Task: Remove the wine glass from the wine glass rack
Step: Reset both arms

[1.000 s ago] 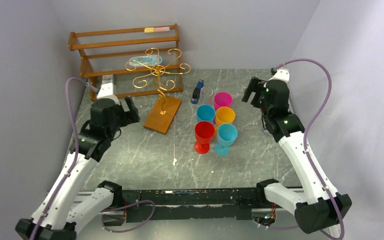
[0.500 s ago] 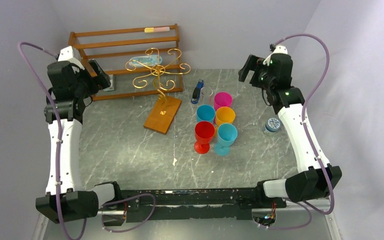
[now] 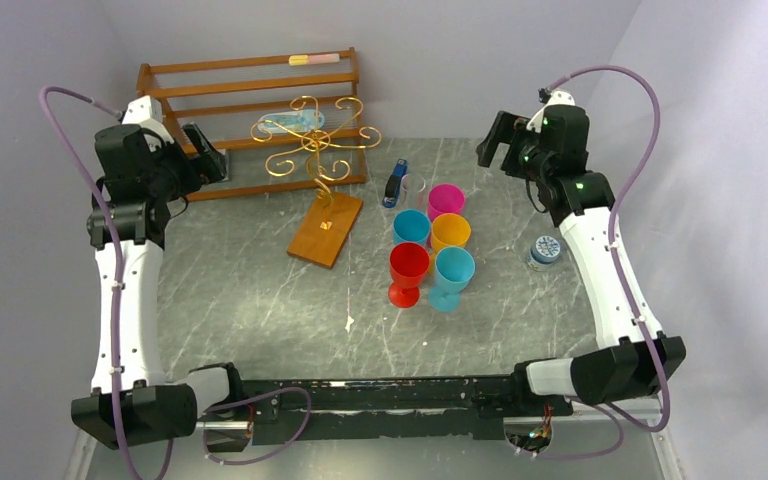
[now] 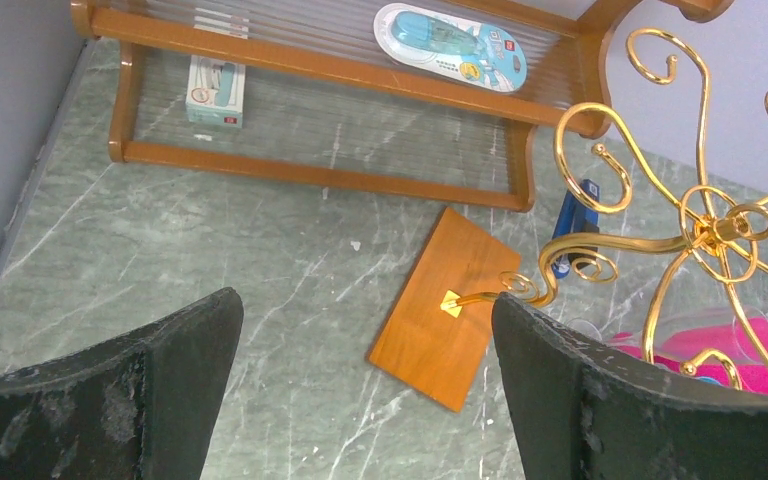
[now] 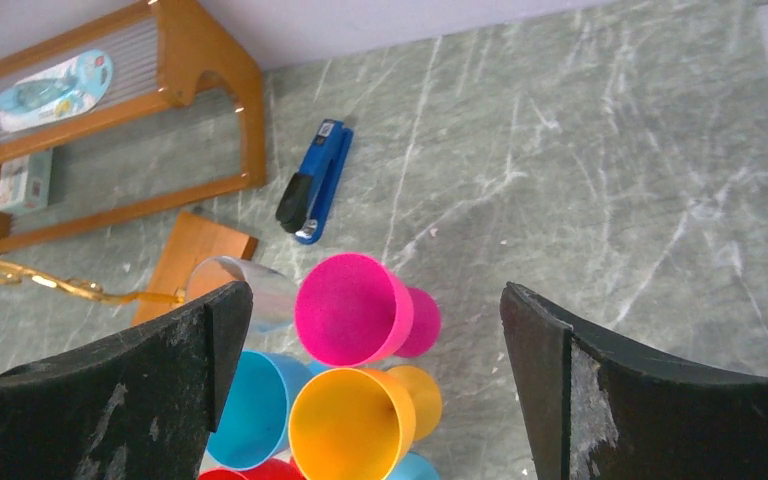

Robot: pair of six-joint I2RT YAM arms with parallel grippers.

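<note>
The wine glass rack (image 3: 317, 140), gold wire scrolls on an orange-brown wooden base (image 3: 326, 228), stands at the back centre of the table. A clear wine glass (image 3: 415, 184) shows just right of it, next to the pink cup; the right wrist view has the glass (image 5: 252, 288) at the end of a gold wire. I cannot tell whether it hangs from the rack. My left gripper (image 3: 208, 150) hovers high, left of the rack, open and empty, looking down on the base (image 4: 448, 305). My right gripper (image 3: 493, 140) hovers to the right, open and empty, above the cups.
A brown slatted shelf (image 3: 250, 100) stands behind the rack with a blue-white package (image 4: 450, 40) and a small box (image 4: 211, 90). A blue stapler (image 3: 394, 183) lies by the glass. Pink (image 3: 446, 200), orange (image 3: 450, 232), red (image 3: 408, 268) and two blue cups cluster centre-right. A small jar (image 3: 544, 250) sits near the right arm.
Both arms have risen from low poses a second ago; the left swung back and left toward the shelf, the right lifted and uncovered the jar. Little has moved in the last half second.
</note>
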